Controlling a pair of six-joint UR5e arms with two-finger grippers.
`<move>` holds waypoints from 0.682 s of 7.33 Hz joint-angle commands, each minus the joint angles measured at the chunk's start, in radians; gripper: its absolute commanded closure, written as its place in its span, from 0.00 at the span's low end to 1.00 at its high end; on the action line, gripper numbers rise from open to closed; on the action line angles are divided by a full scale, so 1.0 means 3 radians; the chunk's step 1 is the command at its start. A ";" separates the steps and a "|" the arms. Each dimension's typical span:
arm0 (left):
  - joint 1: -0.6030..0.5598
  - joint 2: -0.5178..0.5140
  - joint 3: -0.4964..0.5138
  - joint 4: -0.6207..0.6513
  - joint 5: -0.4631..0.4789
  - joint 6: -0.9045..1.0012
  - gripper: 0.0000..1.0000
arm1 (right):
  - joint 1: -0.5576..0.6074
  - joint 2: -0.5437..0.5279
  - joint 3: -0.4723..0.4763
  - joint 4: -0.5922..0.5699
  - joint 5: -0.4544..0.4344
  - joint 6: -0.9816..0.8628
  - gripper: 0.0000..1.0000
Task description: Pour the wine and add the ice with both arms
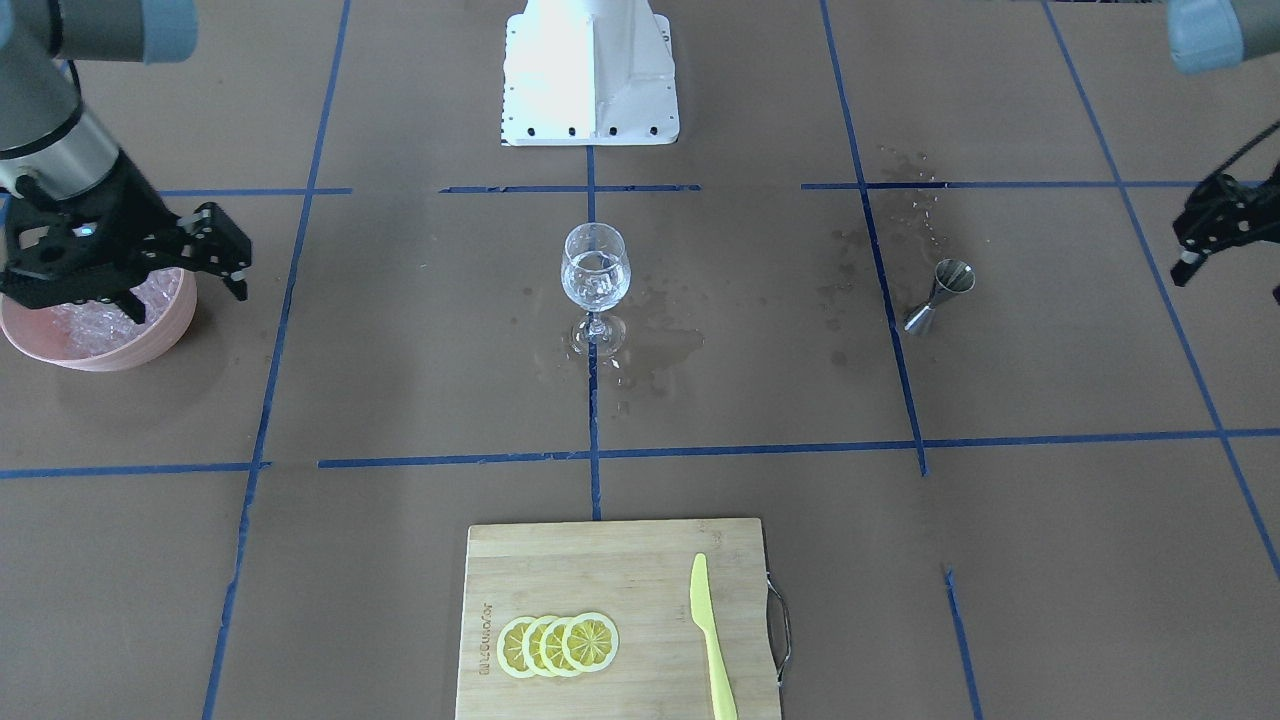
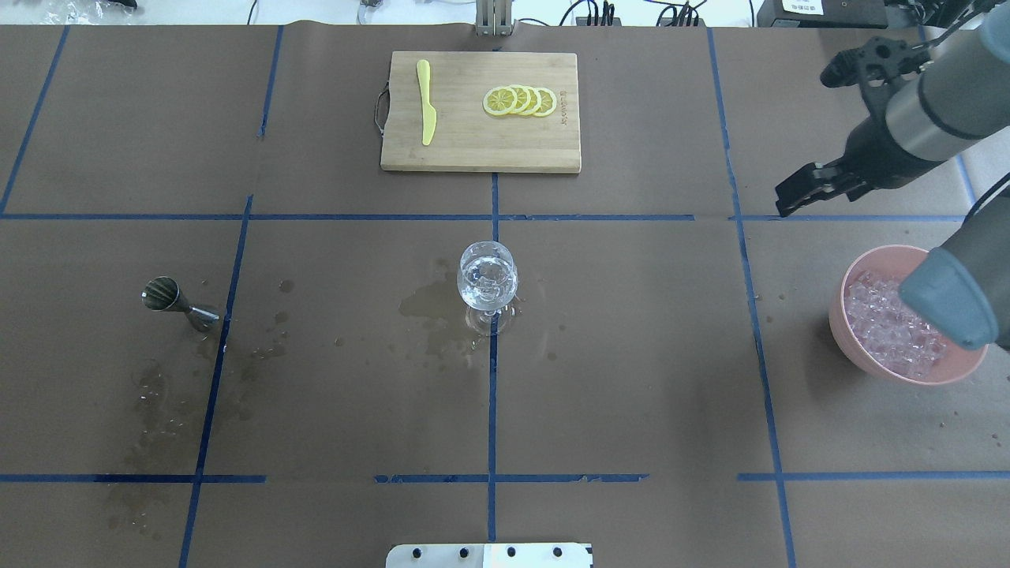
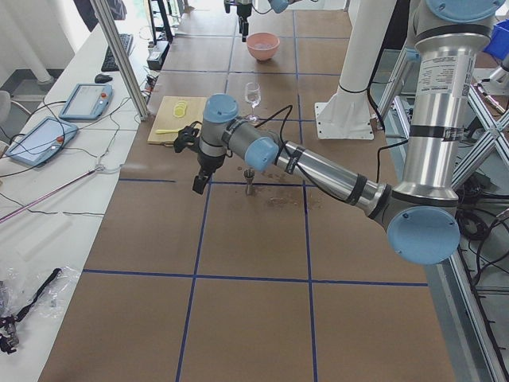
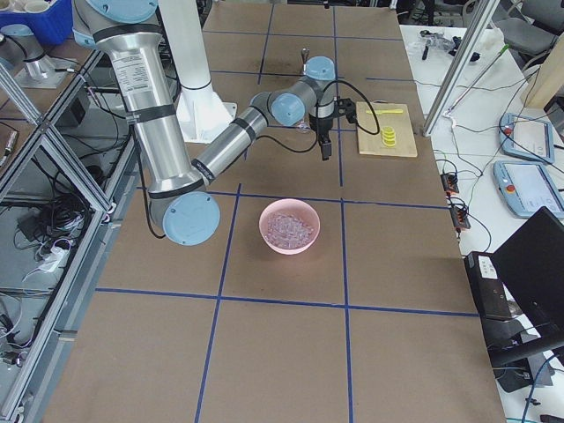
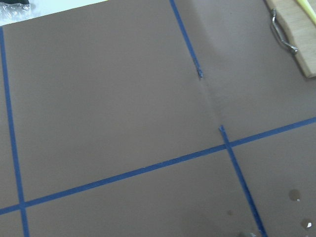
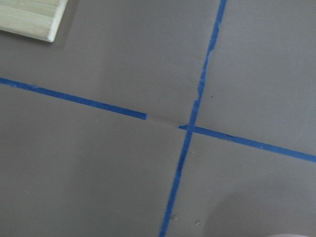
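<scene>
- First, nearest the robot, the white base block (image 1: 590, 80) sits at the edge of the counter (image 2: 631, 379). The counter is covered in matt brown paper divided by blue tape lines (image 2: 492, 410).
- Centre row: the wine glass (image 2: 488, 280) stands upright on its stem, on the centre tape line, long axis vertical. The wine (image 1: 595, 290) shows only as a clear, colourless fill low in the glass, with several transparent cubes in it. Dark wet patches (image 2: 430, 312) spread around the foot.
- Same row, robot's left: the jigger (image 2: 180, 304) stands upright, an hourglass shape in brushed metal, with splash marks around it.
- Left claw (image 3: 189, 163): released, fingers spread, holding nothing. It hangs raised, closest to the jigger and well apart from the glass.
- Same row, robot's right: the ice (image 2: 888, 323) lies heaped in a pink bowl (image 1: 150, 345), round, smooth-walled and plastic-looking. The cubes are small, glassy and hard-edged; expect them to be slippery.
- Right claw (image 2: 806, 142): released, fingers wide apart, empty. It hangs above the counter near the bowl.
- Governing relation: the bowl lies back toward the robot and outward from the right claw. This claw is far nearer the ice than the left one.
- Judged from the glass contents, pour and ice both look done. Any further cube calls for a descent into the bowl, then a traverse inward to the glass.
- Farthest: the cutting board (image 2: 473, 142), pale bamboo with a wire handle. It carries four overlapping lemon slices (image 2: 521, 101) and a yellow plastic knife (image 2: 427, 114), which lies flat with its long axis pointing away from the robot.
</scene>
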State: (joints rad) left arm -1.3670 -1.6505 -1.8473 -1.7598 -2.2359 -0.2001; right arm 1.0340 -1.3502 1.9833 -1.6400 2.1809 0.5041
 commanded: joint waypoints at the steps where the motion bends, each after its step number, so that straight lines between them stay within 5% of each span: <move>1: -0.0453 -0.0067 0.0511 0.0057 -0.0023 0.0472 0.00 | 0.0676 -0.0345 -0.0381 0.0011 0.0490 -0.1087 0.00; 3: -0.0688 -0.0021 0.0512 0.0439 -0.0033 0.0955 0.00 | 0.1199 -0.0403 -0.0933 0.0021 0.0660 -0.1983 0.00; 5: -0.0756 0.0162 0.0497 0.0645 -0.0170 0.1173 0.00 | 0.1477 -0.0490 -0.1083 0.0036 0.0809 -0.2156 0.00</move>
State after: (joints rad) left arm -1.5777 -1.6373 -1.6966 -1.5966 -2.2568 0.1124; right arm 1.4255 -1.4829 1.6922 -1.6332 2.4027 -0.0995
